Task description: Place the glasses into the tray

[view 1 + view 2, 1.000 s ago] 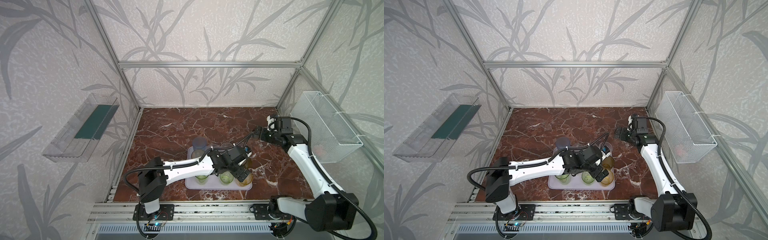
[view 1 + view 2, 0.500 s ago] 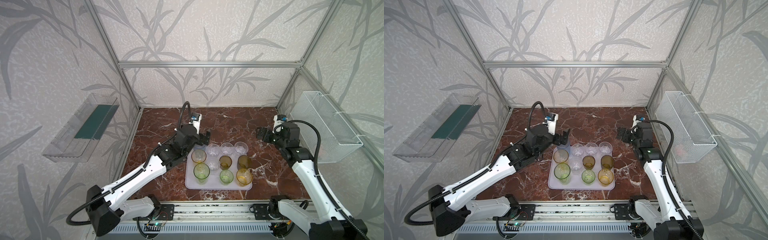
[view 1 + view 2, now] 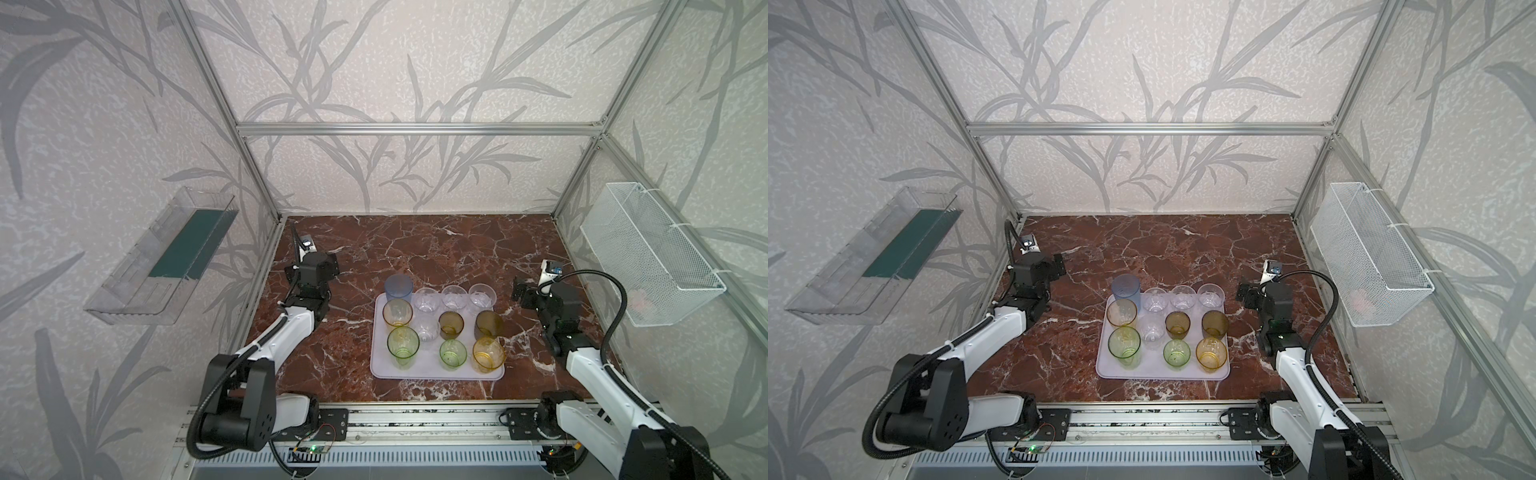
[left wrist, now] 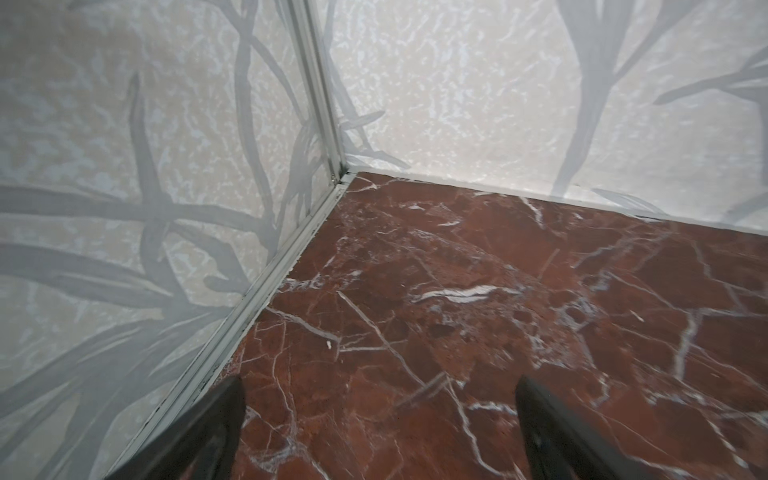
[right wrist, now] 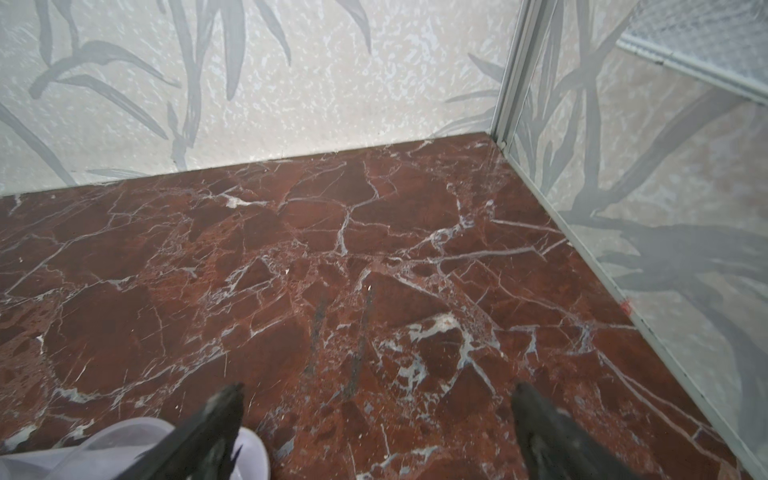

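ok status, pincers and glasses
Left pincer open, empty. Right pincer open, empty. Glasses all upright in tray. Nothing in the way.

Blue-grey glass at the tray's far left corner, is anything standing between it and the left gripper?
Nothing visible. Only bare marble table separates the open, empty left gripper from the blue-grey glass. The gripper faces the far wall corner, so it would have to turn first.
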### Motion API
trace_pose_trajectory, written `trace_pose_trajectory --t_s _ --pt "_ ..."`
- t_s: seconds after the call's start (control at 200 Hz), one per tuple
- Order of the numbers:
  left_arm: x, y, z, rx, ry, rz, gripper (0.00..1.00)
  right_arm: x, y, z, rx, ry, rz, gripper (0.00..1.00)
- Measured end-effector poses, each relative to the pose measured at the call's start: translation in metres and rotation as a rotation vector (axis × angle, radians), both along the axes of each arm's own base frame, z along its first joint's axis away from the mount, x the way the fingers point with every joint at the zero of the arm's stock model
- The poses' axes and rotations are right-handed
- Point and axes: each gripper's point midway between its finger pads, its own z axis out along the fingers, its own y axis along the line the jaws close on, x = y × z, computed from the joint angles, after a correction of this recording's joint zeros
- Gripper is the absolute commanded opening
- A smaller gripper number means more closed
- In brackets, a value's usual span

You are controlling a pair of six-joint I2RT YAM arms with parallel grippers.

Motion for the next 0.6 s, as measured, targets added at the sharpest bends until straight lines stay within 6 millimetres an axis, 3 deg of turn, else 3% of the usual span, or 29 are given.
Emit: trace_pose_trajectory --t_s 0.175,0.455,0.6 --pt "-0.005 0.022 -0.045 0.012 0.07 0.048 0.99 0.012 -0.002 -0.003 -0.053 -0.068 0.0 0.99" --pt "-0.017 0.024 -0.03 0.009 -0.032 0.037 0.99 0.015 0.002 -0.019 -0.072 -0.078 0.028 0.99" --pt "-0.031 0.023 -0.038 0.006 -0.047 0.032 0.99 0.023 0.004 -0.04 -0.067 -0.045 0.043 0.99"
